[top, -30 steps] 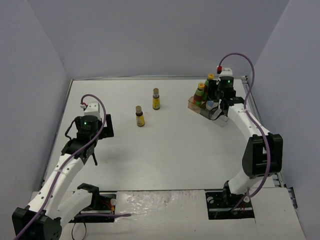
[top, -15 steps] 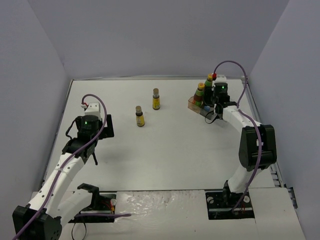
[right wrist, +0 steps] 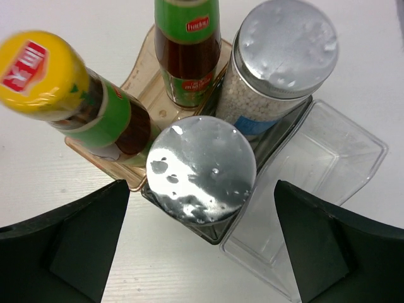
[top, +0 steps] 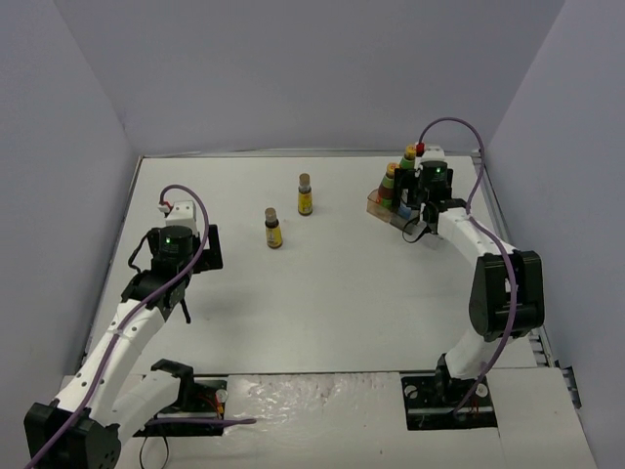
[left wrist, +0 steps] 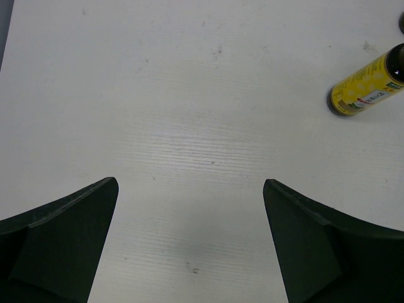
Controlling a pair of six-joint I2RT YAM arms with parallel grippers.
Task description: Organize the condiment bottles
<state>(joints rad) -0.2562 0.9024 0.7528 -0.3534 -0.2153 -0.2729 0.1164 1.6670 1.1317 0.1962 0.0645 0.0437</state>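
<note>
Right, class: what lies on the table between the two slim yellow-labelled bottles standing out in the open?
Nothing. In the top external view, only bare table separates the nearer bottle from the farther bottle.

The left arm (top: 112,342) rises from its base at the lower left of the top view, elbow low, its forearm slanting up and right to a wrist with a green light at mid-left. The left hand (left wrist: 190,182) points downward, and its two dark fingers (left wrist: 57,246) are spread wide with nothing between them. The right arm (top: 503,293) climbs from its base at the lower right, bends at a dark elbow, and reaches up and left to the upper right of the frame. The right hand (right wrist: 202,183) also faces down, its jaws wide apart and gripping nothing.
</note>
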